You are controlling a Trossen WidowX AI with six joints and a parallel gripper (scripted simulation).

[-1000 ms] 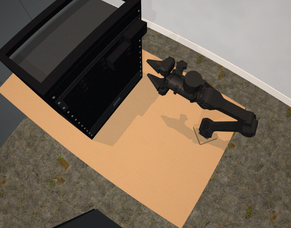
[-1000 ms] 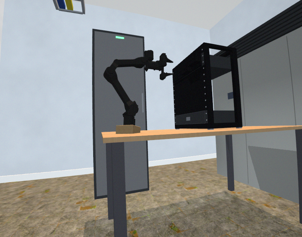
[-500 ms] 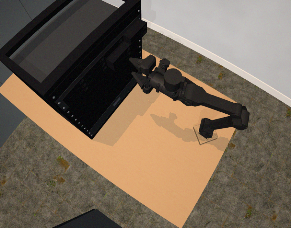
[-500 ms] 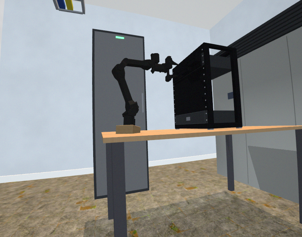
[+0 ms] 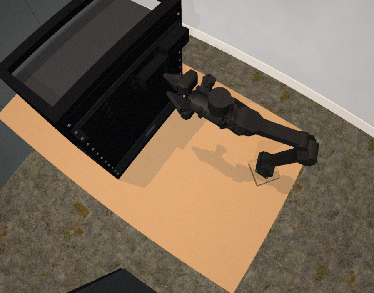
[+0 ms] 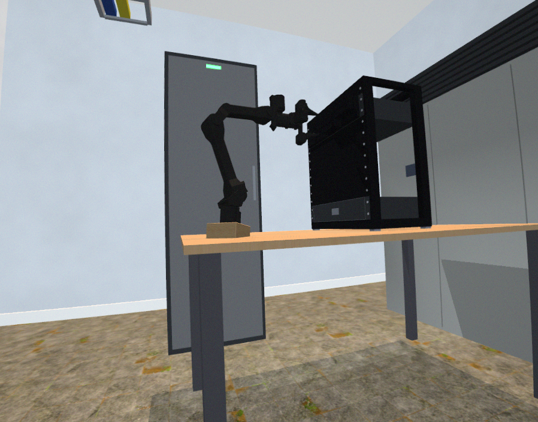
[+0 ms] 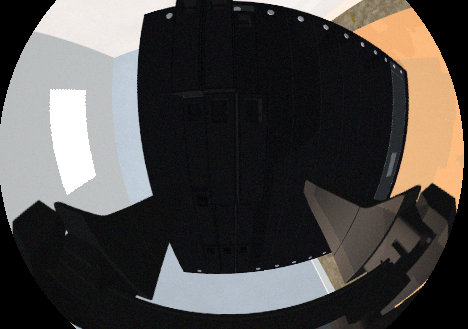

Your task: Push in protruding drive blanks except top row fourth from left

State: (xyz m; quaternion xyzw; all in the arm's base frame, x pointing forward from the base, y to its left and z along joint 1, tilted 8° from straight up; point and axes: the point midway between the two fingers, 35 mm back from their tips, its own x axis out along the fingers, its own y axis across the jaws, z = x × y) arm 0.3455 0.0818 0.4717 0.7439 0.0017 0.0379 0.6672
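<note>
My pincer wide open, black rack upright just ahead of it, table below, contact with the drive blanks too dark to tell.

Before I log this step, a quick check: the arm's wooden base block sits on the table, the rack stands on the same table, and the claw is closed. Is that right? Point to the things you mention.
Not quite: the claw [image 5: 170,84] [image 7: 245,189] is open, its fingers spread apart, as the wrist view shows. The rest stands.

The arm reaches forward, fingers (both dark) spread wide.
</note>
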